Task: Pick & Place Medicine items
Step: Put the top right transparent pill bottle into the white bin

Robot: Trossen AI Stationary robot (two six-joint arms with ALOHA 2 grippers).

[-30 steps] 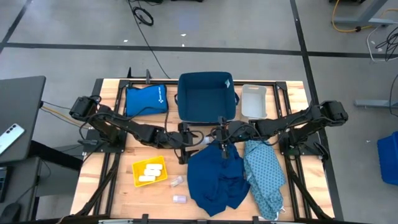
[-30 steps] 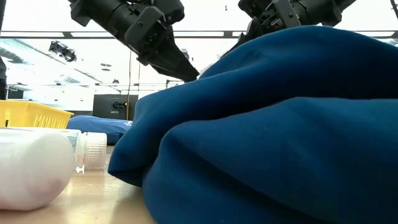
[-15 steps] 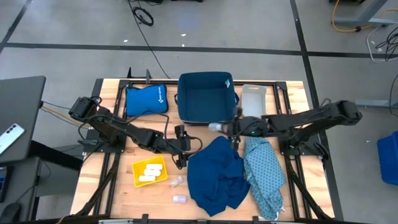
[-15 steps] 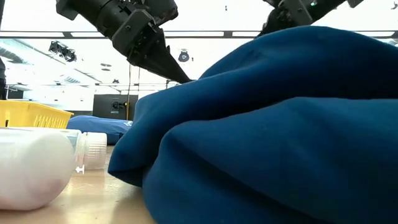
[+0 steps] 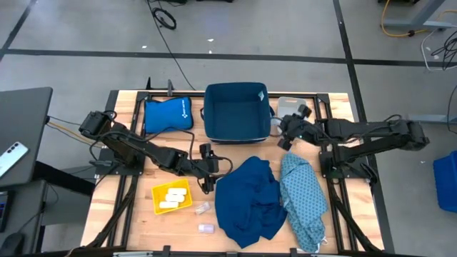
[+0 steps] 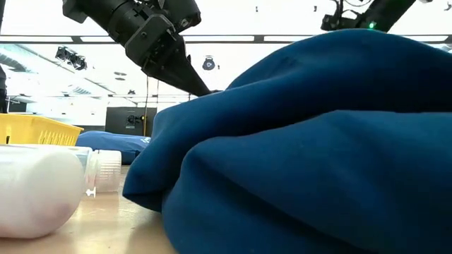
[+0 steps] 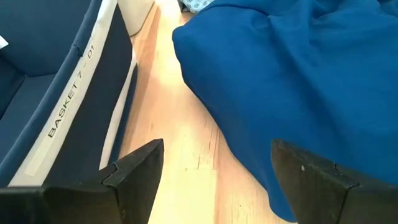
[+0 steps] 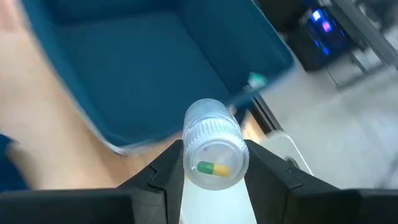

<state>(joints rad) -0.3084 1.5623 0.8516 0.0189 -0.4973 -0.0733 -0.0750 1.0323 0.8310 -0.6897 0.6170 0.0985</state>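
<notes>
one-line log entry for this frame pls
right gripper: shut on clear capsule bottle, beside blue basket | left gripper: open, empty, by blue cloth | yellow tray: pale packs inside

The basket [image 5: 238,111] sits at the tabletop's [image 5: 128,207] far middle, the pouch [image 5: 167,114] to its left, a container [image 5: 292,114] to its right; two cloths [image 5: 248,201] lie nearer, side by side; the tray [image 5: 172,196] lies left of them, packs [image 5: 171,198] in it; two bottles [image 5: 203,209] lie between tray and cloths.
</notes>
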